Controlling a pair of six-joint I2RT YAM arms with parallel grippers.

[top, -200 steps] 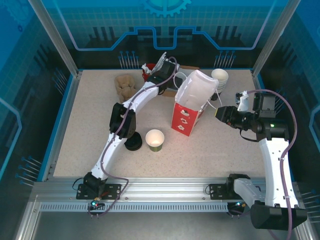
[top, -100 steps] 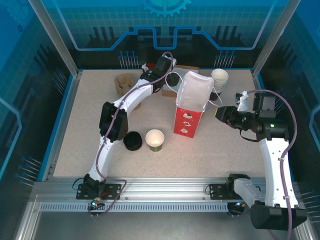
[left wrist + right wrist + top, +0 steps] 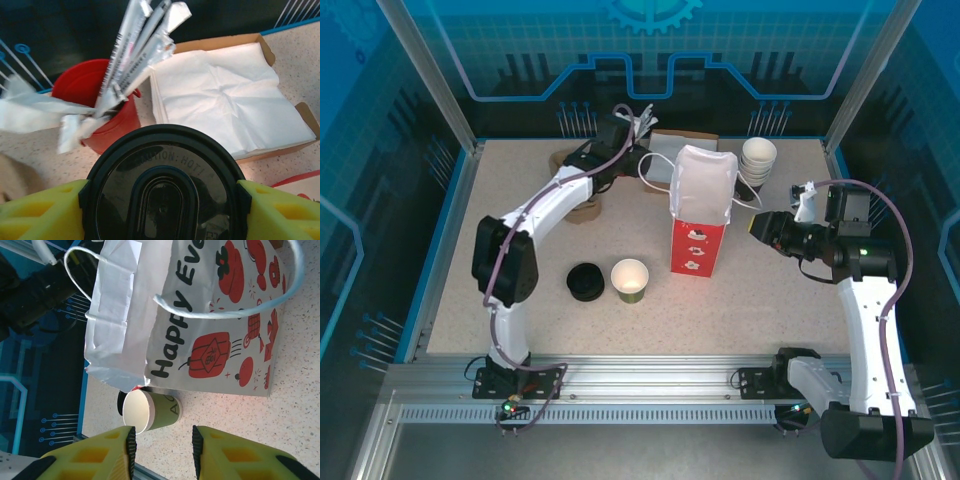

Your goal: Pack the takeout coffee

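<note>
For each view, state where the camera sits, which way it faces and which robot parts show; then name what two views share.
Top external: high behind the robot, looking down on the table; left arm and right arm show.
Left wrist: on the left arm, facing a red cup and napkin box; left claw grips a black lid.
Right wrist: on the right arm, facing the paper bag and green paper cup; the open right claw shows.
Shared: top and right wrist both show bag and cup.
</note>
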